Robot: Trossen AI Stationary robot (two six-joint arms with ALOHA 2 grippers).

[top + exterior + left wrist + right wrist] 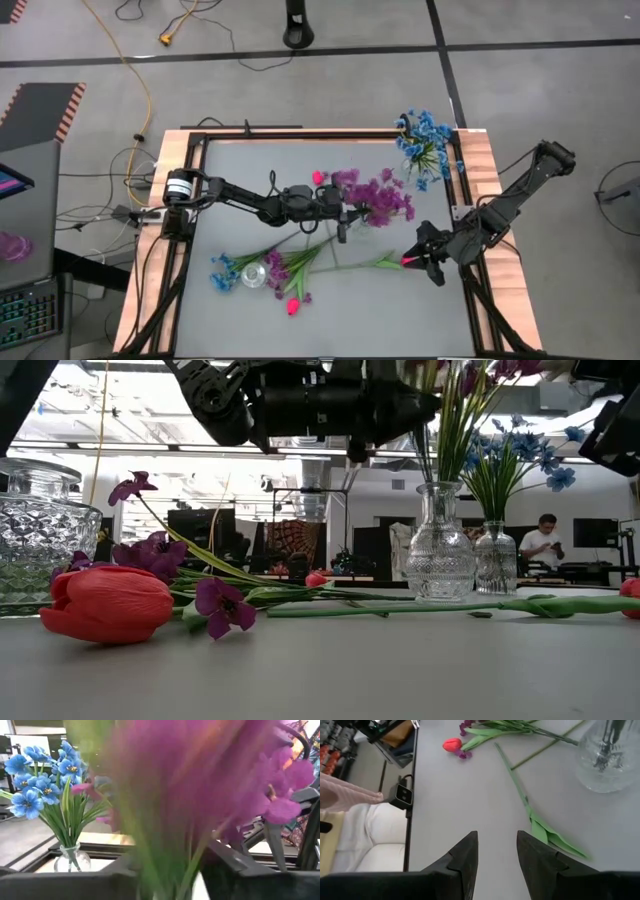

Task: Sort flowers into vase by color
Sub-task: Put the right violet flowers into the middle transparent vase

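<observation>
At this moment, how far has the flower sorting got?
Done: blue flowers stand in the far vase. In hand: left gripper at the purple bunch in the middle vase; right gripper, open, by a tulip. Left: loose stems near the empty vase.

Loose flowers (275, 272) lie left of the two vases (439, 545).
</observation>
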